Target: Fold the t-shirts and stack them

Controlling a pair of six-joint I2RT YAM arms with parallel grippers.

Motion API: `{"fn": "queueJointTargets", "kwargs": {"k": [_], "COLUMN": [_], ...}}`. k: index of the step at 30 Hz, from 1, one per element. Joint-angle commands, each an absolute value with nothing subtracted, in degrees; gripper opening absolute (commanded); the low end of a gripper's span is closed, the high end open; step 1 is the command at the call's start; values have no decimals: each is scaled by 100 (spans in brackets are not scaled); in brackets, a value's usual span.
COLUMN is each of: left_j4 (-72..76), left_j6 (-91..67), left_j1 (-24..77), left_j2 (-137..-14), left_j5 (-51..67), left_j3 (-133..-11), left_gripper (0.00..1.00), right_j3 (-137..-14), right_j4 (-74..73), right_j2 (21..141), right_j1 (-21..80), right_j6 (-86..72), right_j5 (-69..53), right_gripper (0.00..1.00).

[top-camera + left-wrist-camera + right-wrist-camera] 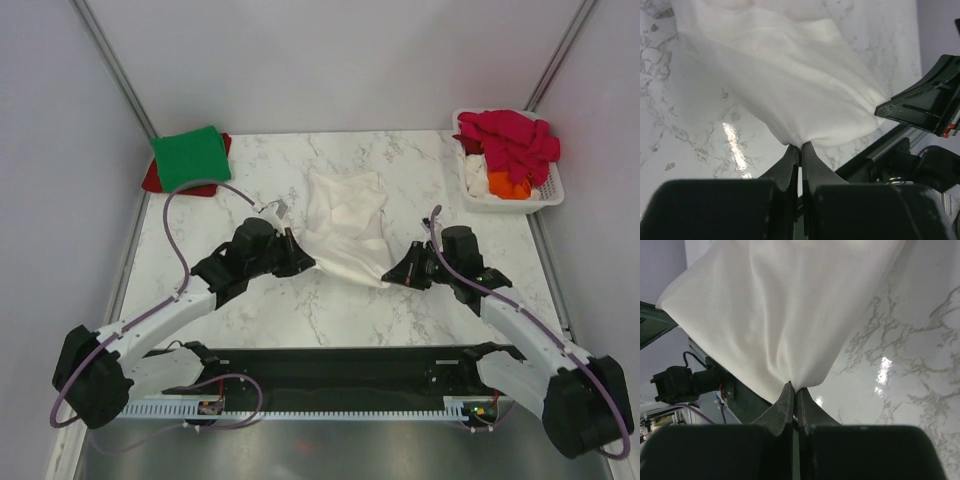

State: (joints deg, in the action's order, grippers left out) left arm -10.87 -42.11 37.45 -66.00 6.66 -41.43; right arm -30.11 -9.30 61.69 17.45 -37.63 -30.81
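Together the left gripper (800, 147) and right gripper (794, 390) each clamp tight on a near corner of the white t-shirt (345, 225). It lies mid-table with its near edge raised off the marble table (250, 320). At the far left corner, a folded green t-shirt (190, 155) rests on a red t-shirt (150, 182). Magenta, orange, white and dark red t-shirts fill the white basket (548, 197).

we find the spread t-shirt (345, 225) at the middle of the table (330, 310), between the arms. the left gripper (300, 262) pinches its near left corner and the right gripper (392, 275) its near right corner. in the far left corner lie the folded t-shirts (190, 157), one on the other. in the far right corner the basket (553, 190) holds a heap of t-shirts (510, 140).
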Motion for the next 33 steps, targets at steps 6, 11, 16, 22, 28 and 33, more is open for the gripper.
{"fn": "queueJointTargets", "kwargs": {"k": [6, 11, 16, 22, 28, 33], "left_j4": [-3514, -4033, -4254, -4298, -4289, -4402], "left_j6": [-5300, -4923, -4589, -4167, -3648, -3129], "left_j1": [3946, 3937, 3832, 3367, 2699, 2093], "left_j2": [-5194, -5737, -6467, -7408, -8960, -11175], "left_j5": [1169, 809, 721, 1046, 1362, 1862], "left_j3": [-4534, -5483, -6152, -6811, -7935, -9898], "left_gripper": [2, 2, 3, 3, 4, 17], "right_j3": [-3873, -4727, -5387, -5914, -6643, -8264], "right_j4": [-2899, -3234, -3226, -3120, -2813, -2383], "right_j2": [4482, 5193, 6090, 6942, 8356, 10811], "right_j1": [1872, 1881, 1881, 1837, 1661, 1328], "right_j6": [-4333, -3947, -3745, -3639, -3542, -3534], "right_j5": [-2541, -2154, -1916, -1688, -1661, -1582], "right_gripper": [0, 0, 0, 0, 0, 28]}}
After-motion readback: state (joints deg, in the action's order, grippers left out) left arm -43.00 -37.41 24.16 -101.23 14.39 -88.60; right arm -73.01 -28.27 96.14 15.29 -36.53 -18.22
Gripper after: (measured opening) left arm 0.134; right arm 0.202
